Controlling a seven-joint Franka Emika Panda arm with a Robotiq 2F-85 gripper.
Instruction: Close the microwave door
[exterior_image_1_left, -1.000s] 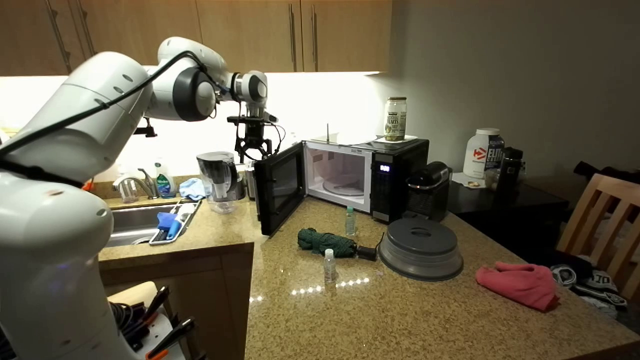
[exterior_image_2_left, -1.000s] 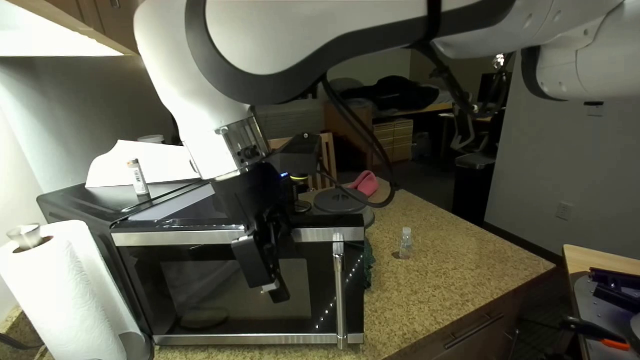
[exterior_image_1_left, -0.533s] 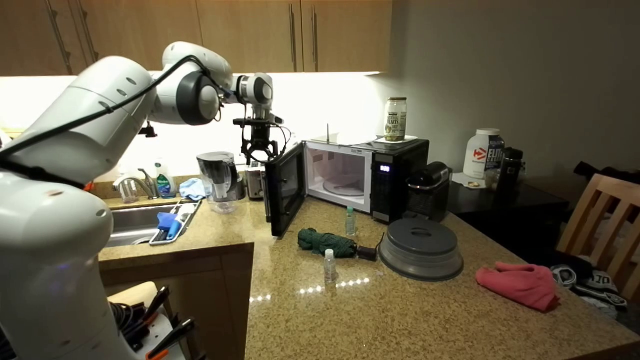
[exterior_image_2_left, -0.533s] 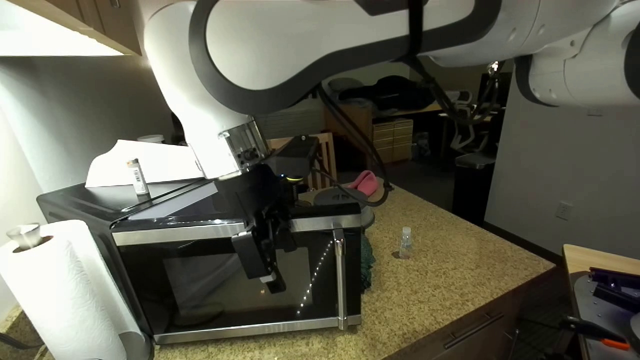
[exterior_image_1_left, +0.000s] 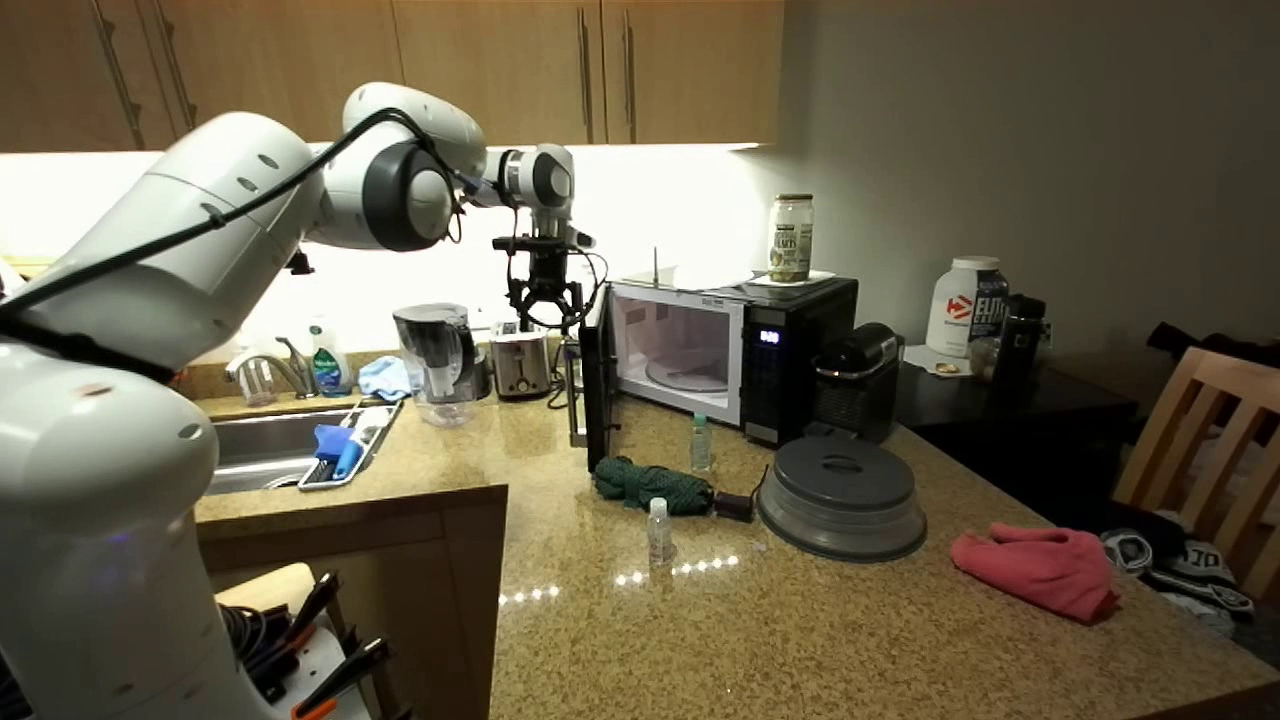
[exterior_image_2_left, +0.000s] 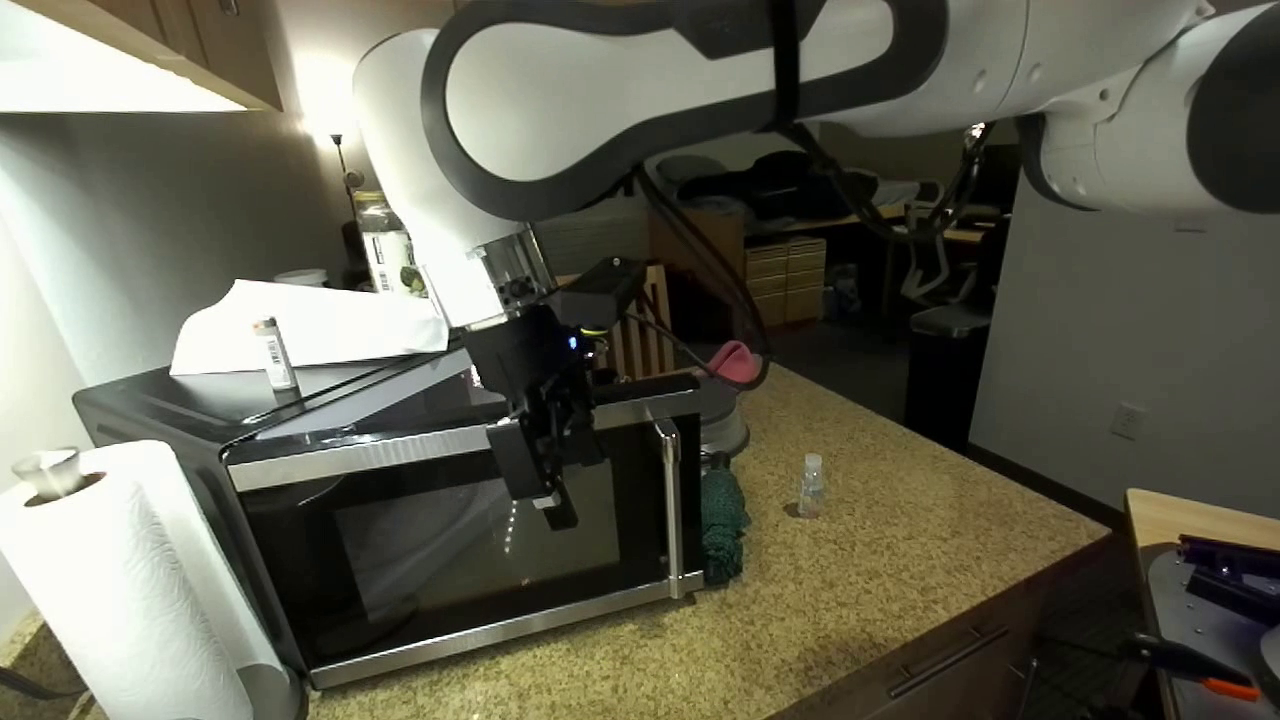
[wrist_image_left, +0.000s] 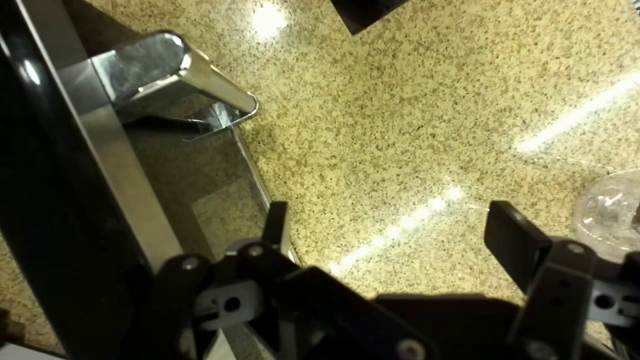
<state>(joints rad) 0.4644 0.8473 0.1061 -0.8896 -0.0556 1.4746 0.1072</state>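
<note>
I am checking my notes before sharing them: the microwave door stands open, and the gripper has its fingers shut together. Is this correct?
Not quite: the gripper is open; the wrist view shows its fingers well apart. The microwave door does stand open.

This is a kitchen: in an exterior view, wooden cabinets (exterior_image_1_left: 500, 75) hang at eleven o'clock, a steel sink (exterior_image_1_left: 260, 440) and dish soap (exterior_image_1_left: 329, 364) sit near nine, and a speckled countertop (exterior_image_1_left: 800, 650) spreads at five. A toaster (exterior_image_1_left: 521, 368) stands at nine, a microwave (exterior_image_1_left: 743, 360) near the middle, a coffee maker (exterior_image_1_left: 858, 378) at three. In an exterior view, a paper towel roll (exterior_image_2_left: 130, 600) stands at eight, with pale drawers (exterior_image_2_left: 786, 283) at two and a chair (exterior_image_2_left: 952, 320) near three in the space beyond; home or workplace, I cannot tell
</note>
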